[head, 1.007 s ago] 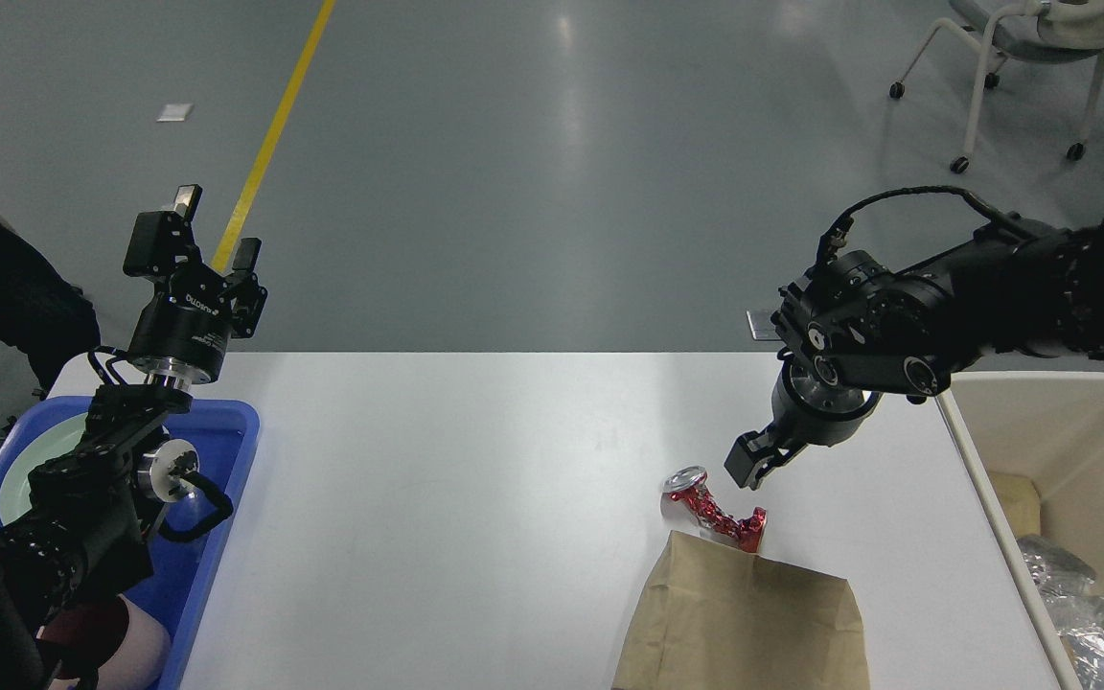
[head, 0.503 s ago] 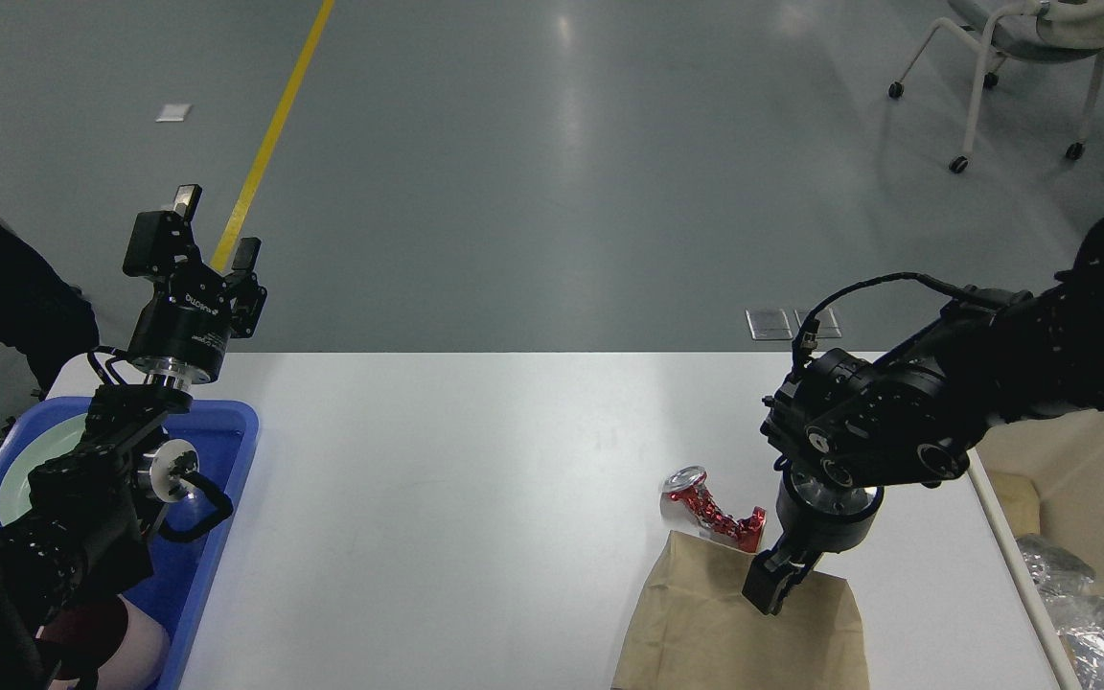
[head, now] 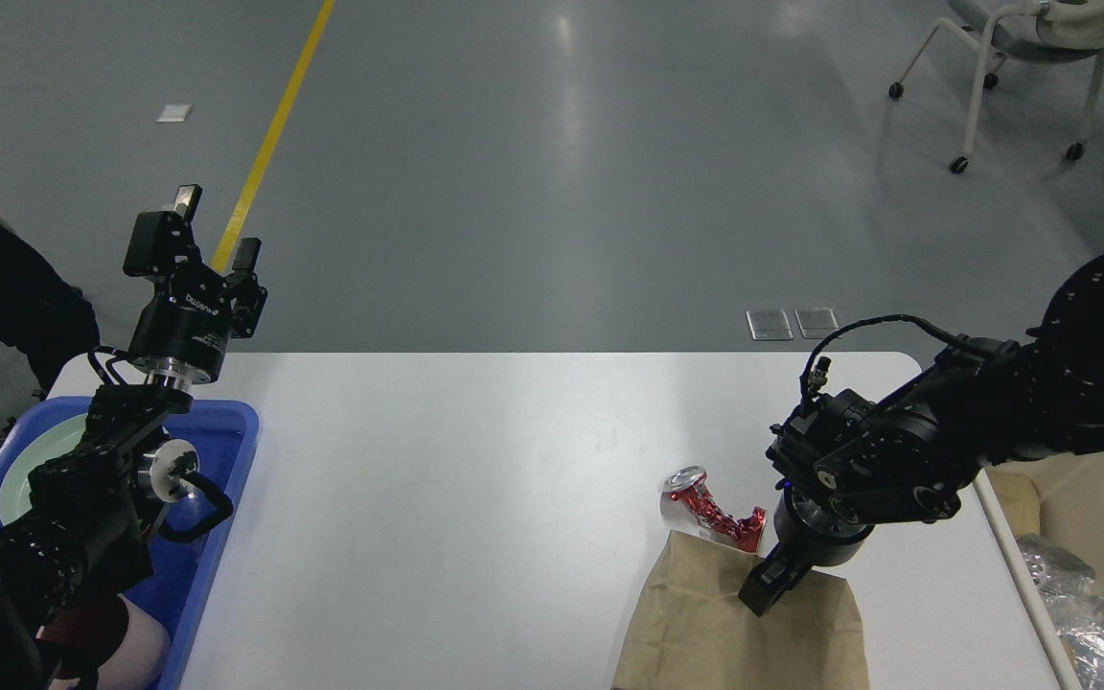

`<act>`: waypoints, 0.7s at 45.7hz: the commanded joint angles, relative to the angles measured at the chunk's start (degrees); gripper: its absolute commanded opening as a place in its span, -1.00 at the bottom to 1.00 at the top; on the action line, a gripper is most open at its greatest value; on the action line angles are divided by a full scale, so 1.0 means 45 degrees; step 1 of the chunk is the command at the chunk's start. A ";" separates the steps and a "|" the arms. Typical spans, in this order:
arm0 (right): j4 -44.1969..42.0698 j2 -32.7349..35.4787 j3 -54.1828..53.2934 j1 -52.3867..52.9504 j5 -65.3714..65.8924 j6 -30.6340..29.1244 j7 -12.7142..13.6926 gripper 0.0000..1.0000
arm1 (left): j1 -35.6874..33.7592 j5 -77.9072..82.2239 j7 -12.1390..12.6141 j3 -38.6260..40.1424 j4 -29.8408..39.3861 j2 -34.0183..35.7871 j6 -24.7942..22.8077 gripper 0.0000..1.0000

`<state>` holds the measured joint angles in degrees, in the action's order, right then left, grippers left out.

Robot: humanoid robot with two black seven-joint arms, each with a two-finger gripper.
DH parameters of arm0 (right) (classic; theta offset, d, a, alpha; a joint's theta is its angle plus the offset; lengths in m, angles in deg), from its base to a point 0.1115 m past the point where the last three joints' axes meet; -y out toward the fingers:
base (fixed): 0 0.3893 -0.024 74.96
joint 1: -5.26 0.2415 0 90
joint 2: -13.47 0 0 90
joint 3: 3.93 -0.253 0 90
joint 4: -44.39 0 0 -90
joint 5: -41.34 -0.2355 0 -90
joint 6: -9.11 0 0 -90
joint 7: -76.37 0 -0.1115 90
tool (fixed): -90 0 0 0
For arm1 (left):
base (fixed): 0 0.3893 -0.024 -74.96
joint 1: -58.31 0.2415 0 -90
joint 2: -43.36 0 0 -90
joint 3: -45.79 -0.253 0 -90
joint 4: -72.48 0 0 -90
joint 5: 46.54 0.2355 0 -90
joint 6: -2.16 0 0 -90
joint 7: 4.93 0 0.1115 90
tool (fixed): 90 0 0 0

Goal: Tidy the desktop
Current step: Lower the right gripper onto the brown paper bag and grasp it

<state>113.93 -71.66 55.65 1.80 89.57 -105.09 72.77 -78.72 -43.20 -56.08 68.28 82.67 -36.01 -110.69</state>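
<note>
The white desktop fills the lower middle of the head view. A crushed red can lies on it, right of centre. A brown paper bag lies flat just in front of the can, at the near edge. My right gripper points down over the bag's upper right part, just right of the can; its fingers look dark and close together, and I cannot tell them apart. My left gripper is open and empty, raised above the desktop's far left corner.
A blue plastic tray with a pale green plate sits at the left edge under my left arm. A beige bin with crumpled foil stands to the right of the desktop. A wheeled chair stands far back right.
My right gripper moved from beside the can's far side toward me and down, ending over the paper bag. The can, bag and left arm have not moved.
</note>
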 commanded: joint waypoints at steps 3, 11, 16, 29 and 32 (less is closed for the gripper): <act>-0.0239 0.0013 -0.0036 -0.0090 0.0004 0.0202 -0.0019 -0.69 | 0.0001 0.0000 0.0000 0.0002 0.0000 0.0000 -0.0001 0.93; -0.0200 0.0013 -0.0095 -0.0090 -0.0055 0.0202 -0.0039 -1.00 | 0.0001 0.0000 0.0000 0.0002 0.0000 0.0000 -0.0001 0.93; -0.0161 -0.0006 -0.0134 -0.0012 -0.0074 0.0203 -0.0039 -1.00 | 0.0001 0.0000 0.0000 -0.0017 0.0000 0.0000 -0.0001 0.93; 0.0405 0.0169 -0.1948 0.0222 -0.0094 0.0203 -0.0078 -1.00 | 0.0001 0.0000 0.0000 0.0002 0.0000 0.0000 0.0018 0.93; 0.0503 0.0461 -0.2495 0.0262 -0.0113 0.0203 -0.0078 -1.00 | 0.0001 0.0000 0.0000 0.0002 0.0000 0.0000 -0.0001 0.93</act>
<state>115.12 -71.17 48.48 2.66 89.16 -104.17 72.41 -78.72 -43.20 -56.08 68.29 82.67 -36.01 -110.69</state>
